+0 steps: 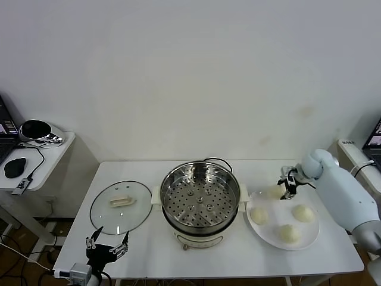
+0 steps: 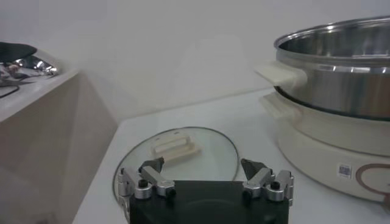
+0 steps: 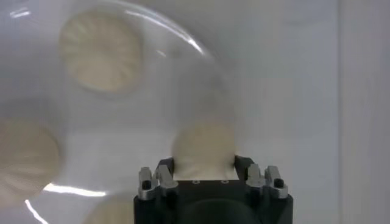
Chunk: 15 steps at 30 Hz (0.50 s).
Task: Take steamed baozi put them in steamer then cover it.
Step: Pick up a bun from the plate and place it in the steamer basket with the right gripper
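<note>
No bun is yet in the empty stainless-steel steamer (image 1: 201,199); right gripper (image 3: 205,163) clasps the first cream-white baozi (image 3: 203,150) on the white plate (image 1: 269,233), left gripper (image 1: 107,245) released, glass cover (image 1: 121,206) off.

Right gripper (image 3: 205,165) jaws around one baozi (image 3: 204,146) on white plate (image 3: 122,131).

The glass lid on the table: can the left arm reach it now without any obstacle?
Probably yes. The left gripper hangs open just in front of the glass lid, which lies flat beside the steamer, and nothing stands between them.
</note>
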{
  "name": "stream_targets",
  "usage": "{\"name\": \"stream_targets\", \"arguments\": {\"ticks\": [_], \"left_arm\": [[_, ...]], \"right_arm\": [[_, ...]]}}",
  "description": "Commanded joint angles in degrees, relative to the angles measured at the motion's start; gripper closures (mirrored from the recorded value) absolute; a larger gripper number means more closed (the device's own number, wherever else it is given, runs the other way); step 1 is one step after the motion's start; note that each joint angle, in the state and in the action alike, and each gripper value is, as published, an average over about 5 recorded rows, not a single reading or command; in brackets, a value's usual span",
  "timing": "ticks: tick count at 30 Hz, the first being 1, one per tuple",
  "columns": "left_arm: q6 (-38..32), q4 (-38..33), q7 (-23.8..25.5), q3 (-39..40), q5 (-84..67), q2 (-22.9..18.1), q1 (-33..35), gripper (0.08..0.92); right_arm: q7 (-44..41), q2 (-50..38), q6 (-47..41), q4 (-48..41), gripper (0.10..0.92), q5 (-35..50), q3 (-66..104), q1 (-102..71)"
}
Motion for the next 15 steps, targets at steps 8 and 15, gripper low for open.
{"name": "stream_targets", "arguments": {"ticks": [8,15], "left_arm": [[0.9,0.4,-1.4,-0.2,0.9,0.4,0.6,0.177],[0.8,-0.1,-2.0,-0.7,0.5,0.1,1.3,0.177]], "right_arm": [[-8.1,8.3,-2.5,0.7,0.414,19.3,-21.2,29.8],[-12.7,19.6,9.1,-7.5,0.414,21.4,-20.5,31.3]]}}
